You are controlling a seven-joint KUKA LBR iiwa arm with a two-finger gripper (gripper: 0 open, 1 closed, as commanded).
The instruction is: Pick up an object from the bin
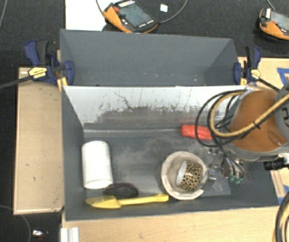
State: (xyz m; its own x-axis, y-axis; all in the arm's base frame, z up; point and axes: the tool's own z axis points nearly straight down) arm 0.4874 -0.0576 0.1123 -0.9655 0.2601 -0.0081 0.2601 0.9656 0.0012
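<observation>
The claw [224, 169] hangs at the bin's [134, 59] four o'clock; released or clenched, I cannot tell. The bowl [167, 179], with a spotted cup [190, 175] inside, sits just beside it at nine o'clock, nearer than the red piece [194, 131] at eleven.

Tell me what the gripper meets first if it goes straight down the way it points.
The gripper would likely meet the bin floor just right of the bowl, or clip the bowl's rim; depth is unclear.
</observation>
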